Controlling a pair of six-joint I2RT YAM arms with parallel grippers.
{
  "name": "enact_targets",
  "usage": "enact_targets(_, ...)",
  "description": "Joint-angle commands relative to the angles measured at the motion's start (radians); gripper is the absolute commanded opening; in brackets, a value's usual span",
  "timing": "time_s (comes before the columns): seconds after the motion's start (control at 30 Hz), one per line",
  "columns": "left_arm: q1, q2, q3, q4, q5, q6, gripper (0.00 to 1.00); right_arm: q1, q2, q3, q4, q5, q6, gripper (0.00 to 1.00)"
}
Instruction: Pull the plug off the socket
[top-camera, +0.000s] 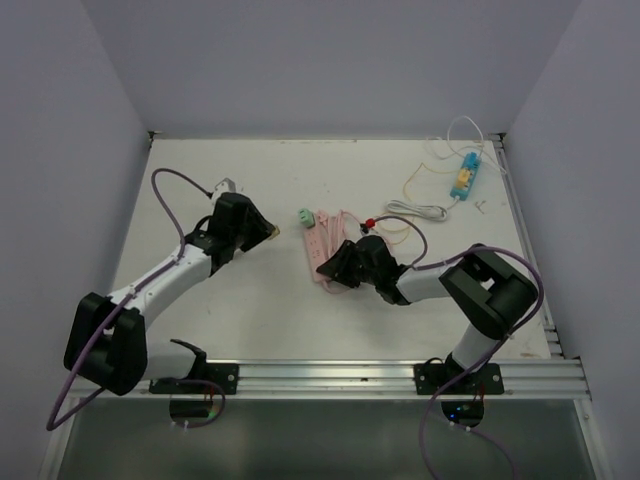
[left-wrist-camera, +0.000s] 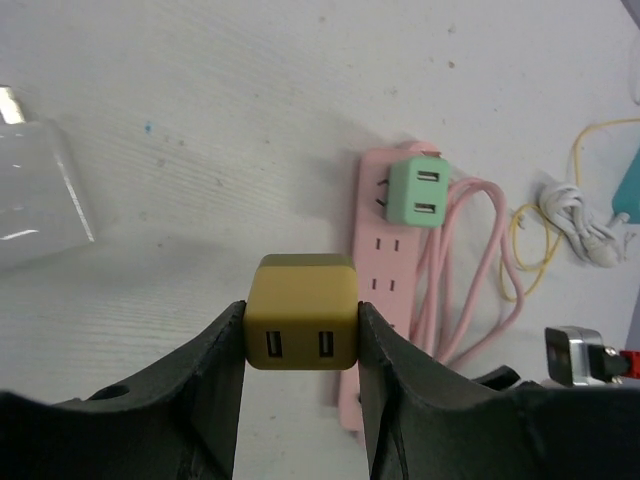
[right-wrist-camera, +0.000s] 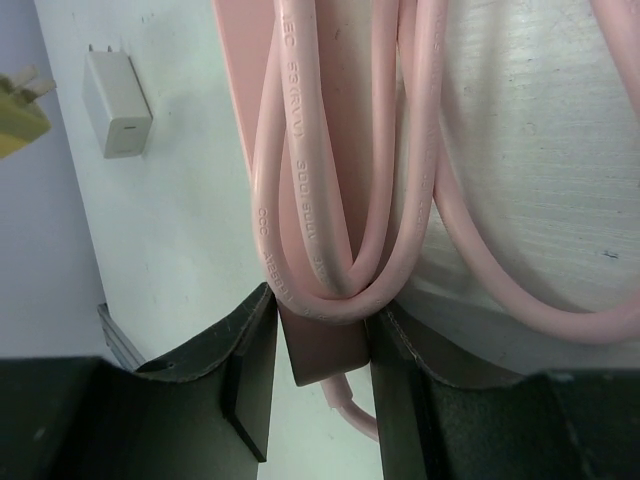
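Observation:
The pink power strip (top-camera: 318, 250) lies mid-table with its pink cable coiled on it. My left gripper (top-camera: 262, 230) is to its left, shut on a mustard-yellow plug (left-wrist-camera: 302, 312) held clear of the strip (left-wrist-camera: 385, 270); the plug's two USB ports face the camera. My right gripper (top-camera: 338, 268) is shut on the strip's near end (right-wrist-camera: 325, 350), with cable loops (right-wrist-camera: 330, 200) between the fingers. A green plug (left-wrist-camera: 418, 192) sits at the strip's far end, prongs partly showing. The yellow plug's prongs show in the right wrist view (right-wrist-camera: 20, 112).
A white charger (right-wrist-camera: 118, 105) lies on the table beyond the left gripper. A blue strip (top-camera: 463, 177) with white and yellow cables (top-camera: 420, 208) lies back right. A red-tipped connector (top-camera: 372, 222) is part of my right arm. A metal rail (top-camera: 400, 375) runs along the near edge.

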Motion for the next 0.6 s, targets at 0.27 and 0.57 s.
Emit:
enact_targets(0.27, 0.095, 0.195, 0.099, 0.102, -0.181, 0.223, 0.38, -0.022, -0.025, -0.068, -0.341, -0.024, -0.203, 0.00)
enact_targets(0.57, 0.098, 0.194, 0.079, 0.159, -0.065, 0.176, 0.86, -0.014, -0.049, -0.036, -0.410, -0.059, -0.253, 0.00)
